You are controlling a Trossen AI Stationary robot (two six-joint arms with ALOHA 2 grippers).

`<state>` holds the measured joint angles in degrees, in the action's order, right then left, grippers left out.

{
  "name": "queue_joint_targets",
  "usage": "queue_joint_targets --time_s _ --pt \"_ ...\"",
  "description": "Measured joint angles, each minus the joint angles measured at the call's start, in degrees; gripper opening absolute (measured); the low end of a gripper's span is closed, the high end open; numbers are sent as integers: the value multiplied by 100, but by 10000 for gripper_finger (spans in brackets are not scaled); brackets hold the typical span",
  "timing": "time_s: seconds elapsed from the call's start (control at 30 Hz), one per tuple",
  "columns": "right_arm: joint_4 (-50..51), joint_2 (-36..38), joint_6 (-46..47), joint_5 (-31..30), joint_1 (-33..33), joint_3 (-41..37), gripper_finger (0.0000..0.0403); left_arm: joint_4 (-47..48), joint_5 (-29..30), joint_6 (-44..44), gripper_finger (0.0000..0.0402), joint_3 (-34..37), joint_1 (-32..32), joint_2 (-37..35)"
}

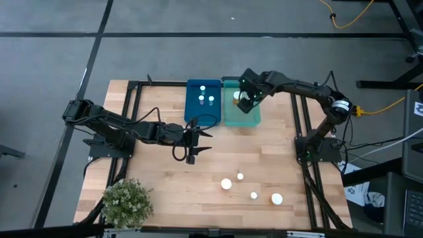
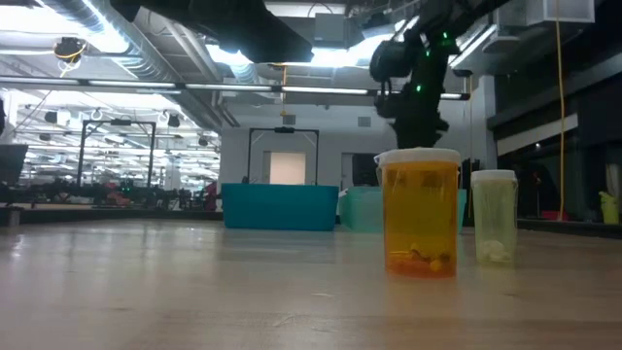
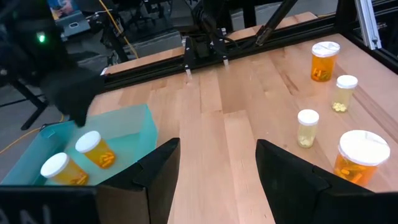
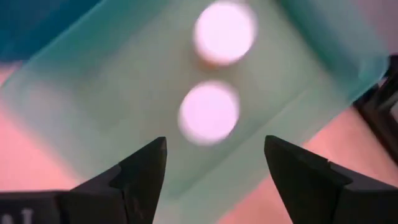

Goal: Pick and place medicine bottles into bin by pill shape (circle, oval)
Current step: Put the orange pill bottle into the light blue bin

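Light green bin (image 1: 242,114) holds two white-capped bottles (image 4: 208,113); blue bin (image 1: 203,100) holds three. Right pincer (image 1: 247,100) wide, empty, directly above green bin's bottles. Left pincer (image 1: 200,141) wide beside blue bin.

You find nothing readable here: the medicine bottles (image 3: 323,61) show no legible labels, and neither bin nor the table carries any text, brand or number

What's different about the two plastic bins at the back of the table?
The dark blue bin is a deep, solid blue; the light teal bin beside it is paler and see-through. The dark blue bin holds three small bottles; the light teal bin shows two. The right gripper hovers over the light teal bin only. Both are rectangular and open-topped.
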<state>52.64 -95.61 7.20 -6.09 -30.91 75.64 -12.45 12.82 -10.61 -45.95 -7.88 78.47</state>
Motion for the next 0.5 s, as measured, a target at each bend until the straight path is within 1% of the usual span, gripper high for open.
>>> queue_joint_targets --time_s 0.13,0.3,0.37,0.5 --pt "893 85 81 21 588 165 272 0 -2 3 202 0 -4 -1" --pt "1510 473 579 15 1649 -135 273 2 0 20 202 0 -4 -2" --pt "1740 693 890 25 2140 -282 273 2 -2 117 202 0 -4 -1" --pt "2280 1190 1808 35 3153 -617 273 2 -1 149 202 0 -4 -2"
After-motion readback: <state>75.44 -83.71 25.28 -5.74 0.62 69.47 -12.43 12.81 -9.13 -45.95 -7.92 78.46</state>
